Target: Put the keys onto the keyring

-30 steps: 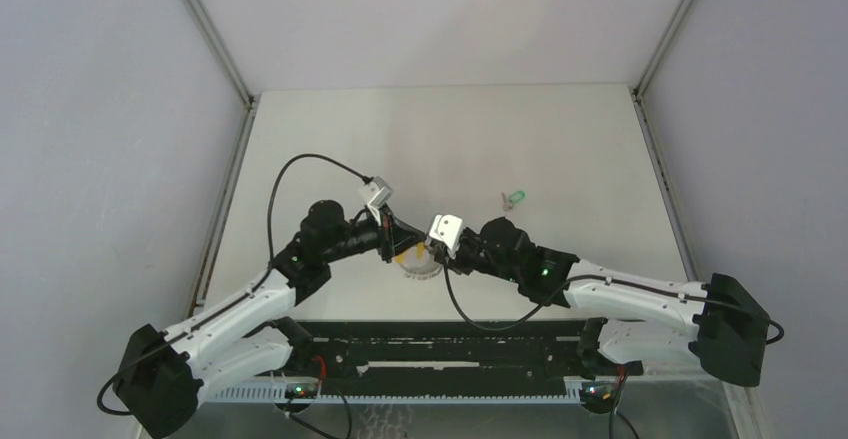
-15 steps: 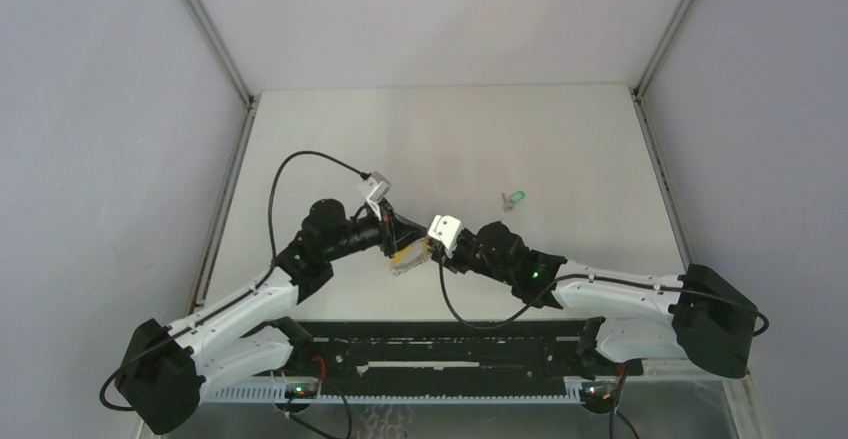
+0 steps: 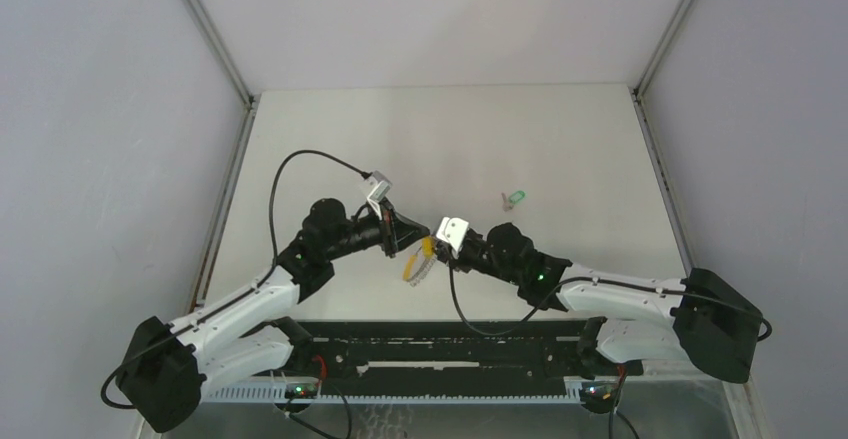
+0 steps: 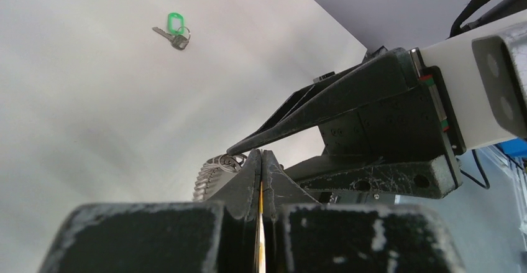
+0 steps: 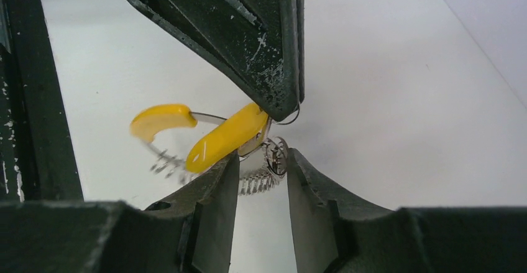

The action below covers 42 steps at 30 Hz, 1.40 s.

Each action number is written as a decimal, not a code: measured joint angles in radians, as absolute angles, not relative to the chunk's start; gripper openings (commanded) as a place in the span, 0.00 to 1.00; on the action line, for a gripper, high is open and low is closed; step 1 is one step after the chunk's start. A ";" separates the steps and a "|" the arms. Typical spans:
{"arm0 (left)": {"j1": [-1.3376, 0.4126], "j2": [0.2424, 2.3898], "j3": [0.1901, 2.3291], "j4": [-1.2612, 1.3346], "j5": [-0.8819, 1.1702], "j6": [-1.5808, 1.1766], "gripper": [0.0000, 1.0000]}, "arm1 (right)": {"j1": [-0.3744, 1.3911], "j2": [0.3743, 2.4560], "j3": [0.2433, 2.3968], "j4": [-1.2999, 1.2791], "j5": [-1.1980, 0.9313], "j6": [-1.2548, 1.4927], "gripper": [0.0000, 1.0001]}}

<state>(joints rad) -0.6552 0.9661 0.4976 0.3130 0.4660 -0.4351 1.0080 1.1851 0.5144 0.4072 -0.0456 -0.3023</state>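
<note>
My left gripper [image 4: 261, 155] is shut on the keyring [image 3: 418, 264], whose thin yellow edge shows between its pads. The keyring hangs edge-on above the table between the two arms. It has two yellow pieces [image 5: 225, 137], a toothed metal section [image 5: 258, 183] and a small split ring [image 5: 276, 157]. My right gripper [image 5: 263, 161] meets it from the other side with its jaws partly closed. The yellow piece's metal end touches one fingertip and the split ring touches the other. The green-headed key [image 3: 514, 198] lies alone on the table further back right, and also shows as the green key [image 4: 176, 30].
The left gripper's finger [image 5: 273, 68] hangs just above my right fingertips, almost touching them. Grey walls [image 3: 120, 159] close in the white table [image 3: 450, 139] on three sides. The black rail [image 3: 450, 344] runs along the near edge.
The keyring has stayed up off the table between the two grippers. Both grippers have stayed in about the same place. The green key has not moved.
</note>
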 measured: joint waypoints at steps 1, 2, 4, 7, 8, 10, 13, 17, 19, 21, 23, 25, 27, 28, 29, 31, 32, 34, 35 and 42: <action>-0.655 0.967 0.498 0.313 0.471 -0.435 0.00 | 1.007 1.179 0.511 0.408 -0.049 -0.307 0.33; -0.655 0.968 0.498 0.313 0.476 -0.435 0.00 | 1.004 1.172 0.509 0.408 -0.054 -0.312 0.32; -0.655 0.968 0.498 0.313 0.483 -0.435 0.01 | 0.995 1.153 0.508 0.408 -0.067 -0.319 0.31; -0.655 0.969 0.498 0.315 0.493 -0.435 0.00 | 0.978 1.123 0.507 0.408 -0.086 -0.322 0.31; -0.655 0.968 0.498 0.318 0.496 -0.435 0.00 | 0.972 1.115 0.507 0.408 -0.093 -0.321 0.31; -0.655 0.968 0.498 0.327 0.501 -0.434 0.00 | 0.962 1.106 0.507 0.408 -0.108 -0.318 0.31; -0.655 0.968 0.498 0.329 0.501 -0.435 0.00 | 0.953 1.103 0.507 0.409 -0.126 -0.314 0.31; -0.657 0.968 0.498 0.332 0.501 -0.435 0.01 | 0.950 1.103 0.507 0.410 -0.141 -0.299 0.32; -0.660 0.968 0.498 0.335 0.500 -0.435 0.00 | 0.951 1.103 0.507 0.410 -0.149 -0.294 0.34; -0.663 0.969 0.498 0.338 0.499 -0.437 0.00 | 0.952 1.103 0.507 0.413 -0.161 -0.290 0.35; -0.666 0.970 0.498 0.342 0.495 -0.445 0.00 | 0.955 1.103 0.507 0.419 -0.176 -0.285 0.35; -0.672 0.973 0.498 0.346 0.488 -0.453 0.00 | 0.957 1.103 0.507 0.430 -0.185 -0.274 0.36; -0.682 0.979 0.498 0.352 0.472 -0.460 0.00 | 0.957 1.103 0.507 0.438 -0.185 -0.263 0.37; -0.685 0.981 0.498 0.353 0.467 -0.461 0.00 | 0.957 1.103 0.507 0.441 -0.181 -0.256 0.36; -0.692 0.984 0.498 0.354 0.457 -0.461 0.00 | 0.957 1.103 0.507 0.446 -0.176 -0.247 0.35; -0.703 0.986 0.498 0.356 0.447 -0.461 0.00 | 0.957 1.103 0.507 0.455 -0.160 -0.235 0.31; -0.707 0.987 0.498 0.358 0.442 -0.461 0.00 | 0.957 1.103 0.508 0.454 -0.152 -0.226 0.29; -0.711 0.987 0.498 0.358 0.427 -0.461 0.00 | 0.959 1.103 0.507 0.451 -0.140 -0.220 0.26; -0.711 0.987 0.498 0.358 0.423 -0.461 0.00 | 0.959 1.103 0.508 0.450 -0.135 -0.220 0.26; -0.719 0.979 0.498 0.327 0.393 -0.451 0.00 | 0.966 1.069 0.508 0.392 -0.116 -0.221 0.27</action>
